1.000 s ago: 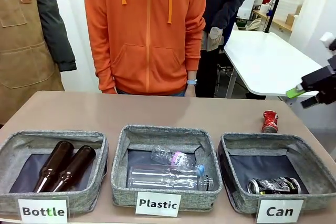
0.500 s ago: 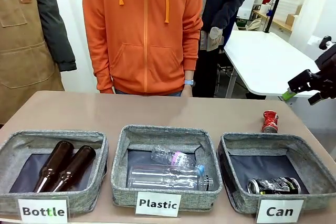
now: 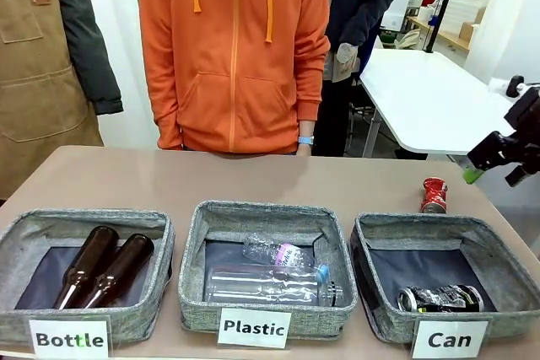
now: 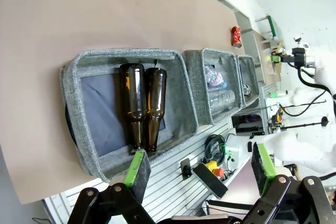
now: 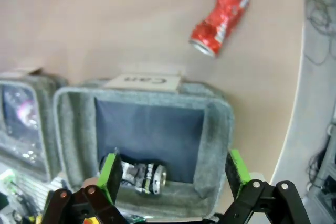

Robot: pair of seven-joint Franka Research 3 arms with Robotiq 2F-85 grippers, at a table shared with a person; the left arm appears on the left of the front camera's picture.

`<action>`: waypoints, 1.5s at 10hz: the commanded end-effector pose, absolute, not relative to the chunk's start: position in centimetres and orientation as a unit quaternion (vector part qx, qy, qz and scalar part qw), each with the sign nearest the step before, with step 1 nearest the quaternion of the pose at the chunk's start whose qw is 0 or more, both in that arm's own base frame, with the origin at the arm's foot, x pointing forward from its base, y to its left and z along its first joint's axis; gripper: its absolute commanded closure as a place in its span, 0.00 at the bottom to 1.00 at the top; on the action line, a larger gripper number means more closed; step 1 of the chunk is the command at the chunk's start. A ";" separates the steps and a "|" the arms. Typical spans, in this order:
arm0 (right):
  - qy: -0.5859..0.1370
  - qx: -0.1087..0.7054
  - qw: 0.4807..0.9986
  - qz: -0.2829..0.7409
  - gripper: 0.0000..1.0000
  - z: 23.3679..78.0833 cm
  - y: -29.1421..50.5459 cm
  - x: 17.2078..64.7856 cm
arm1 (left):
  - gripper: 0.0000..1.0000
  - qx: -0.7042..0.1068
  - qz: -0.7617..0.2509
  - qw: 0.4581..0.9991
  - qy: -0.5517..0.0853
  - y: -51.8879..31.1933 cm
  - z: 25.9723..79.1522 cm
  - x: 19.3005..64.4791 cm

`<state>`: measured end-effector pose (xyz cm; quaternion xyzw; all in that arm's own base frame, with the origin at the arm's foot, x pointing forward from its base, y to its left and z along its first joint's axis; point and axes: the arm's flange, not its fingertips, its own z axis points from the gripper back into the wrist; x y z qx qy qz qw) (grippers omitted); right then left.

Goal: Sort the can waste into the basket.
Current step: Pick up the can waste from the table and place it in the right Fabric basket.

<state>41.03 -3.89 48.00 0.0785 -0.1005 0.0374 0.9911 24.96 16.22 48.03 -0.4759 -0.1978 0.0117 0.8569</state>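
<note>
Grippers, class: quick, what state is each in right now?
Left gripper: open, holding nothing.
Right gripper: open, holding nothing, above the basket.

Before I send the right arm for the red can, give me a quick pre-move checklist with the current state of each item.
1. Right gripper empty with jaws open: ok.
2. Red can free on the table, behind the Can basket, nothing on it: ok.
3. Black and silver can already in the Can basket: ok.
4. Room left in that basket for a second can: ok, most of its dark bottom is bare.
5. Person's hands away from the red can: ok, the hand is at the far table edge near the middle.
6. Left gripper open and off to the Bottle basket side, out of the path: ok.
</note>
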 end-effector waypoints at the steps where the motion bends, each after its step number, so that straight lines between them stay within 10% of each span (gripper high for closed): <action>1: -0.058 0.058 0.996 -0.024 0.00 47.9 -4.6 45.4 | 0.00 -0.481 0.006 0.853 -0.202 16.3 48.3 25.0; 7: -0.044 0.075 0.984 -0.158 0.00 39.6 -5.8 57.6 | 0.00 -0.481 0.006 0.853 -0.202 16.3 48.3 25.0; 15: -0.003 0.024 0.974 -0.227 0.00 32.2 -6.6 61.5 | 0.00 -0.481 0.006 0.853 -0.202 16.3 48.3 25.0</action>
